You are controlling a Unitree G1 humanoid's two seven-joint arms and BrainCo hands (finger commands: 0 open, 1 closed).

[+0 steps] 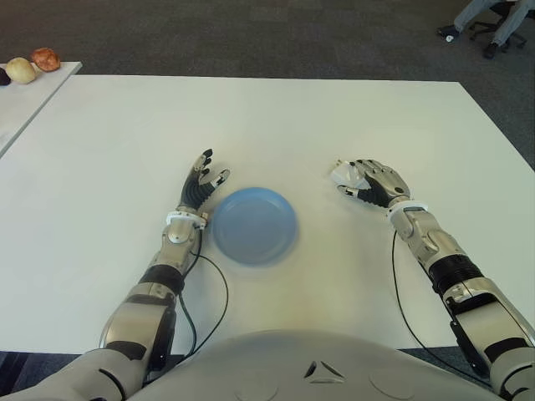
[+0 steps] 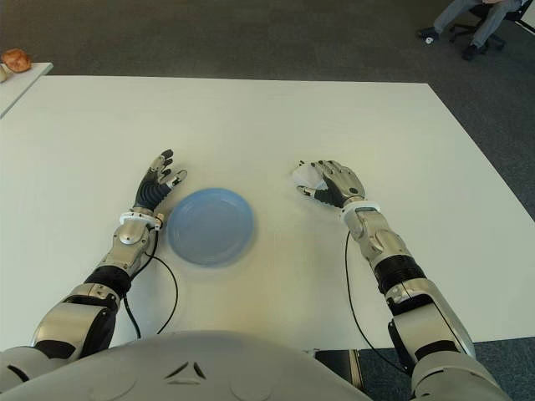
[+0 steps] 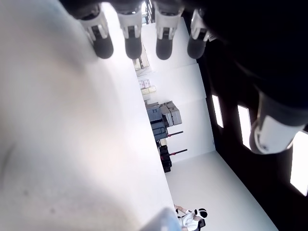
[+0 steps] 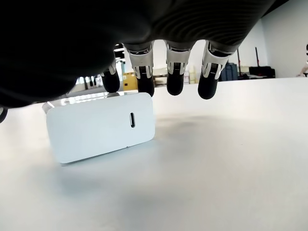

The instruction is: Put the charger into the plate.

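A white charger [image 4: 101,126] with a port on its face lies flat on the white table [image 1: 276,125], right of the blue plate [image 1: 253,224]. My right hand [image 1: 374,184] arches over the charger [image 1: 342,174]. In the right wrist view its fingertips [image 4: 175,82] hang just above and behind the charger's top edge, not closed on it. My left hand [image 1: 203,182] shows beside the plate's left rim, fingers [image 3: 130,43] spread and holding nothing. The plate holds nothing.
A second table at the far left carries a pale round fruit [image 1: 22,70] and a reddish one [image 1: 45,58]. A person's legs and an office chair [image 1: 493,21] are on the dark carpet at the far right. Thin cables [image 1: 219,284] trail from both wrists.
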